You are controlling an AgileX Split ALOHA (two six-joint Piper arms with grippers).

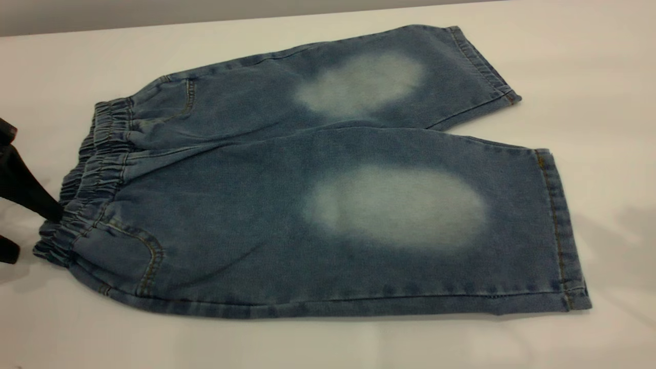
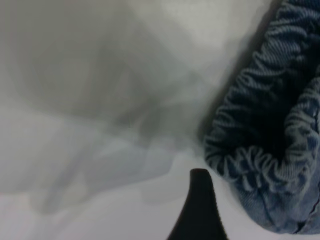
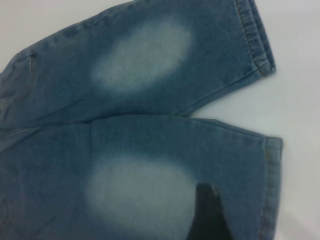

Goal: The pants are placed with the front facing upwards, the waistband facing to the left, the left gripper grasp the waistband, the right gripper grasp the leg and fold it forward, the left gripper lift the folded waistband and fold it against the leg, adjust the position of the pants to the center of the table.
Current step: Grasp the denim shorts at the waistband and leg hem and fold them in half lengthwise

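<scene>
The pants [image 1: 318,184] lie flat on the white table [image 1: 589,61], front up, with faded ovals on both legs. The elastic waistband [image 1: 95,169] points left. My left gripper [image 1: 36,234] sits at the left edge, open; its upper finger [image 1: 31,197] touches the waistband's near end and the lower one [image 1: 7,251] rests on the table. In the left wrist view one black finger [image 2: 200,210] stands just beside the gathered waistband [image 2: 260,150]. My right gripper [image 3: 206,212] hangs over the near leg [image 3: 150,190], close to its hem [image 3: 272,190], holding nothing; only one finger shows.
Bare table surrounds the pants on every side. The far leg's hem [image 1: 487,64] reaches toward the table's back edge [image 1: 154,23]. The near leg's hem [image 1: 564,230] lies at the right.
</scene>
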